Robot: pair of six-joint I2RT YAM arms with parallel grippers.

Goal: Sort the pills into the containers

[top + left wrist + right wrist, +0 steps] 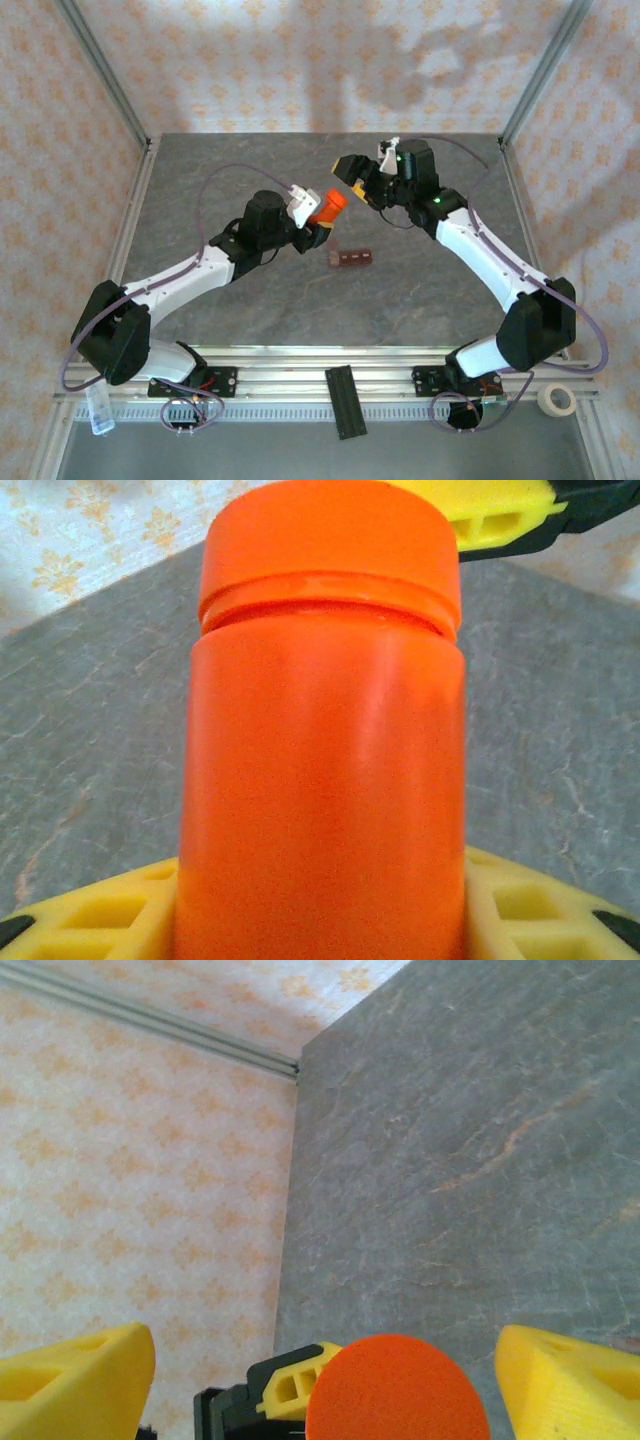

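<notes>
One container strip (351,259): dark reddish-brown, narrow, with a row of small compartments. It lies flat on the grey stone-look tabletop (200,300) between the arms, apart from both. Looks like light, rigid plastic that would probably skid if nudged, so pinch across the narrow width or leave it and pour in. Left fingers (90,920) are clamped low on a smooth, glossy orange bottle (320,780), likely slippery. Its round cap (398,1390) is on. Right fingers (575,1385) are wide, straddling the cap without touching.

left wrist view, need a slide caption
Orange capped bottle clamped in the left gripper, grey table behind
</notes>
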